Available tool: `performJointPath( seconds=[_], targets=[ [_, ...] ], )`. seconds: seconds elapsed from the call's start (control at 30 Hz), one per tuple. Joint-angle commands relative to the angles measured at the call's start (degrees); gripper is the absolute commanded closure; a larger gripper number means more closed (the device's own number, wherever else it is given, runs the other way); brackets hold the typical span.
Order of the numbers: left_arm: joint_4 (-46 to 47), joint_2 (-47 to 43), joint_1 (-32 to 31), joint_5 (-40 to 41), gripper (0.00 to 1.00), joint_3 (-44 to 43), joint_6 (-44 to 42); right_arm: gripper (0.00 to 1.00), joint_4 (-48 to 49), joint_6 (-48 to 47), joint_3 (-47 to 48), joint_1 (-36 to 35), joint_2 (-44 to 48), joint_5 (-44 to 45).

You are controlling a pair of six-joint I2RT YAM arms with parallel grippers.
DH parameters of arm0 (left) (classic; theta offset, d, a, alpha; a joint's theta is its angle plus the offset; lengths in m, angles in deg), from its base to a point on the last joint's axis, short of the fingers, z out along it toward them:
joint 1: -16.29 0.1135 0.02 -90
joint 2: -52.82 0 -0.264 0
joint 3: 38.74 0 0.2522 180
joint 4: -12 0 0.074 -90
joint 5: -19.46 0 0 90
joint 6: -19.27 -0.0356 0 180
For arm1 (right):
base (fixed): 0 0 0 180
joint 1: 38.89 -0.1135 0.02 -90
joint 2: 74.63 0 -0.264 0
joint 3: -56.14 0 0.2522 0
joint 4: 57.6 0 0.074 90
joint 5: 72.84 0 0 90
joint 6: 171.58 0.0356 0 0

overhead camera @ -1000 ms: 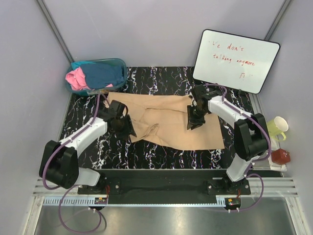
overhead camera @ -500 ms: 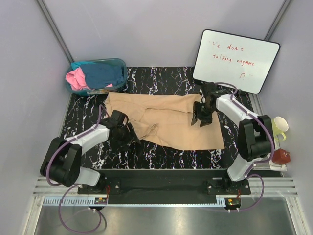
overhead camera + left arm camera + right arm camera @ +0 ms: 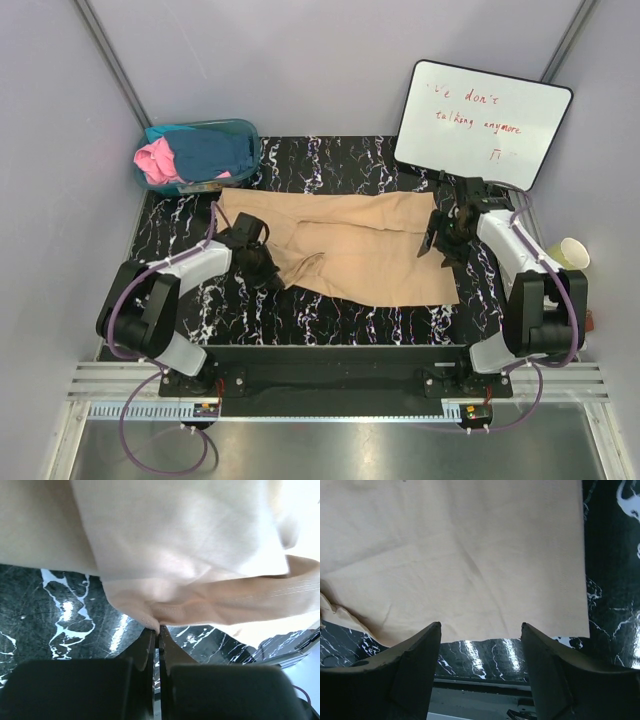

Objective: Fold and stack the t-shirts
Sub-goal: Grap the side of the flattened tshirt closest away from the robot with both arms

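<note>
L claw (image 3: 266, 270) snaps together. It was gaping a sec ago, and now it's clamped on the near-left edge of the tan shirt (image 3: 350, 250). On the wrist cam the tips meet right on a rumpled fold of cloth (image 3: 150, 622), a thin bite but it looks like a hold. R claw (image 3: 440, 250) has slid off the mid-shirt out to the right edge, jaws spreading wider as it goes. They're apart now w/ nothing between them, hovering over flat cloth (image 3: 470, 555) near the corner.

So the 1st fold is being set up: one side gripped, the other not yet. The shirt lies spread across the desk (image 3: 330, 160), mostly flat and bunched near L.

L arm is stretched low along the desk, wrist angled in. R arm reaches fwd, elbow high, claw tipped down. The pink shirt (image 3: 155, 160) and teal shirt (image 3: 210, 150) wait in the tub (image 3: 250, 135) back-left.
</note>
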Motion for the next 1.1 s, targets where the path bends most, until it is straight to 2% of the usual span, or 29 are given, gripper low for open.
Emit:
performJointPath(
  seconds=[0.0,0.13,0.27,0.53,0.83,1.07],
  targets=[
    [-1.64,-2.88,0.14,0.7,1.0,-2.95,-1.19,0.3,-2.3,3.21,-2.77,3.26,4.75,-0.21],
    [-7.08,-7.89,0.14,1.75,1.0,-4.7,-1.81,0.32,-6.08,4.79,-5.14,6.16,5.73,-1.8],
    [-16.81,-15.26,0.14,3.86,1.0,-6.46,-1.37,0.33,-10.38,5.32,-6.38,7.21,5.64,-0.49],
    [-28.35,-25.65,0.14,1.32,1.0,-5.24,1.62,0.37,-15.04,6.64,-7.17,9.32,3.27,4.0],
    [-30.82,-30.93,0.14,1.67,1.0,-2.16,3.82,0.41,-14.09,12.61,-13.05,21.18,0.89,-1.27],
    [-29.51,-29.17,0.14,2.11,1.0,-1.72,2.77,0.41,-9.08,14.81,-13.76,23.65,-1.65,-2.23]
  ],
)
